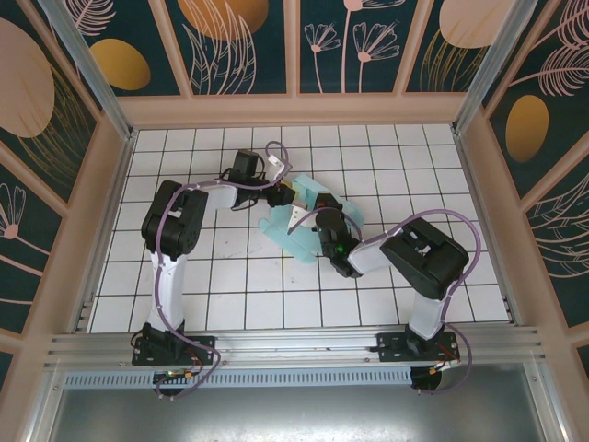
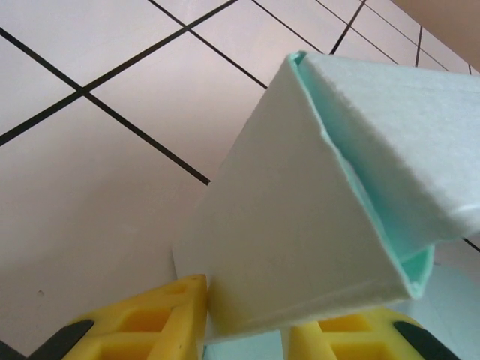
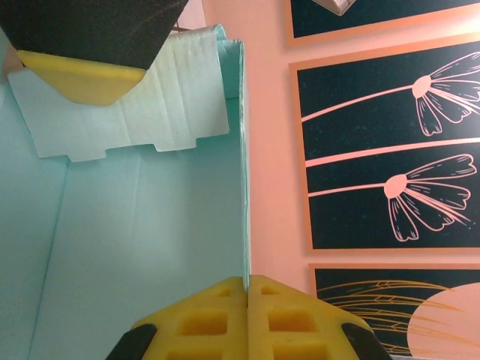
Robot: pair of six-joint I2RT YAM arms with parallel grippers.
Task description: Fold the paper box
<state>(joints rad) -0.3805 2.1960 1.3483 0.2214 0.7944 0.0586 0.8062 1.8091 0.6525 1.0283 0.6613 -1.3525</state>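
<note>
Gripping, left claw: the left gripper [image 2: 247, 334] has its yellow pads [image 2: 176, 315] set narrow on either side of a folded flap of card, but it is still closing and not yet holding the paper box.
Right claw: the right gripper [image 3: 247, 296] has its two yellow pads pressed together. The thin edge of an upright card wall runs straight down into the seam between them, pinched there.
Paper box: the paper box [image 1: 285, 235] is pale mint-green, partly raised and not yet closed. From overhead it sits near the middle of the tiled table [image 1: 230, 285], a little toward 12 o'clock.
Left arm: it reaches in from 9 o'clock and meets the box at about its 10 o'clock corner.
Right arm: it comes in from 4 o'clock, with its wrist over the box's 3 o'clock half.
Flap at the left claw: the card is bent over into a wedge, white on the outside and mint along the inner crease, lifted off the tiles and rising toward 1 o'clock in the left wrist view.
Inside of the box: in the right wrist view there is a broad mint panel with creases and a notched flap across its 11 o'clock part. A yellow pad of the other claw rests on that flap.
Surroundings: peach-framed dark panels [image 3: 390, 150] with drawn flowers stand around the table.
</note>
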